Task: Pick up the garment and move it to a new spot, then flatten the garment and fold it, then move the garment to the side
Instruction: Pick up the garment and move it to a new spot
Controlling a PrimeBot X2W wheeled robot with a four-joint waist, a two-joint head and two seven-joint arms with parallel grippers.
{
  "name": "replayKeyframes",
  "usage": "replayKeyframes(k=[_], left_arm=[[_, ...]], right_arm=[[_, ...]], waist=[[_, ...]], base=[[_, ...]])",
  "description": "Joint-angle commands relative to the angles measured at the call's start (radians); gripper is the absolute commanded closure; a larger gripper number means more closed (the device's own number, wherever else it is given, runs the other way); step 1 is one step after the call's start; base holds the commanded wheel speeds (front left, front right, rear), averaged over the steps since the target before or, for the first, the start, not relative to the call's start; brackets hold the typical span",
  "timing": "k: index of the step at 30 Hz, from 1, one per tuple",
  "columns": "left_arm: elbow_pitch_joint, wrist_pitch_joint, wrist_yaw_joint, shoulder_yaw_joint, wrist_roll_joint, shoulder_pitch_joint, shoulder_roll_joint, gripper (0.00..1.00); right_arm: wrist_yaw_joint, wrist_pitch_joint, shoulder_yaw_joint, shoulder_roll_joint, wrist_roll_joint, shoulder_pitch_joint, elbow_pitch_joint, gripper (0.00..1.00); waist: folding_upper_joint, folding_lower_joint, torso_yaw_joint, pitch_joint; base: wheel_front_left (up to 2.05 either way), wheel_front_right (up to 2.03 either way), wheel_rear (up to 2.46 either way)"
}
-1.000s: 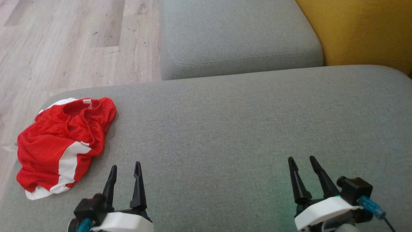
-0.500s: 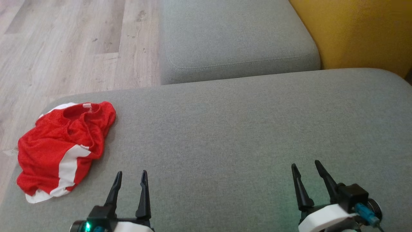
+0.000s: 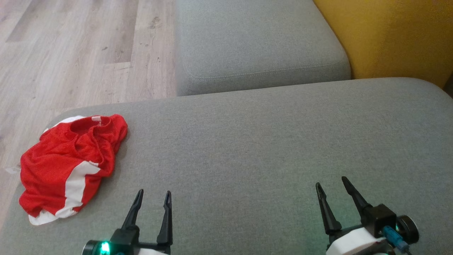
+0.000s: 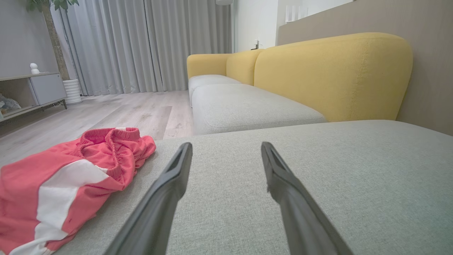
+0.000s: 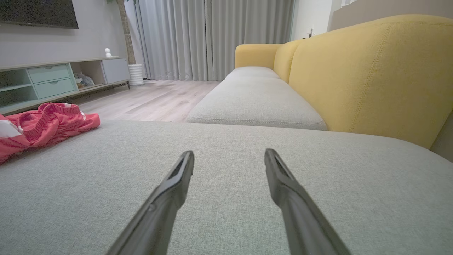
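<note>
The garment [image 3: 69, 161], a pair of red shorts with white side stripes, lies crumpled at the left edge of the grey sofa cushion [image 3: 265, 141]. It also appears at the left in the left wrist view, garment [image 4: 63, 177], and at the far left in the right wrist view, garment [image 5: 39, 124]. My left gripper [image 3: 154, 193] stands open and empty near the cushion's front, to the right of the shorts and apart from them. Far to the right my right gripper [image 3: 331, 182] is open and empty too, over bare cushion.
A second grey seat cushion [image 3: 254, 42] lies beyond, with the yellow sofa back [image 3: 389, 35] at the right. Wooden floor [image 3: 70, 53] lies off the cushion's left and far edges. A TV cabinet [image 5: 53, 78] stands across the room.
The head camera has shifted, so the scene sits a little lower. Both grippers have dropped toward the bottom edge, and the left one has moved slightly right. The garment lies as before.
</note>
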Motion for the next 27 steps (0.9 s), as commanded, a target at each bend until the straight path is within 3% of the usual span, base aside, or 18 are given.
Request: replayKeyframes(k=[1,7,14,27], left_arm=[[-0.023,-0.012,0.002,0.032,0.004,-0.031,0.005,0.00],[-0.014,-0.012,-0.003,0.035,0.002,-0.032,0.005,0.00],[-0.021,-0.012,0.004,0.040,0.004,-0.049,0.005,0.00],[-0.076,-0.012,0.030,0.099,0.030,-0.046,0.005,0.00]], right_arm=[[0.008,-0.014,0.027,-0.002,0.000,-0.030,-0.027,0.00],[0.008,-0.014,0.019,-0.002,0.002,-0.024,-0.026,0.00],[0.008,-0.014,0.013,-0.002,0.013,-0.014,-0.029,0.00],[0.008,-0.014,-0.012,-0.002,0.037,-0.036,-0.033,0.00]], waist=[[-0.0001,0.0000,0.002,0.000],[-0.0001,0.0000,0.017,0.001],[-0.0001,0.0000,0.109,0.020],[-0.0001,0.0000,0.417,0.078]], base=[[0.00,0.00,0.00],[0.00,0.00,0.00],[0.00,0.00,0.00],[0.00,0.00,0.00]])
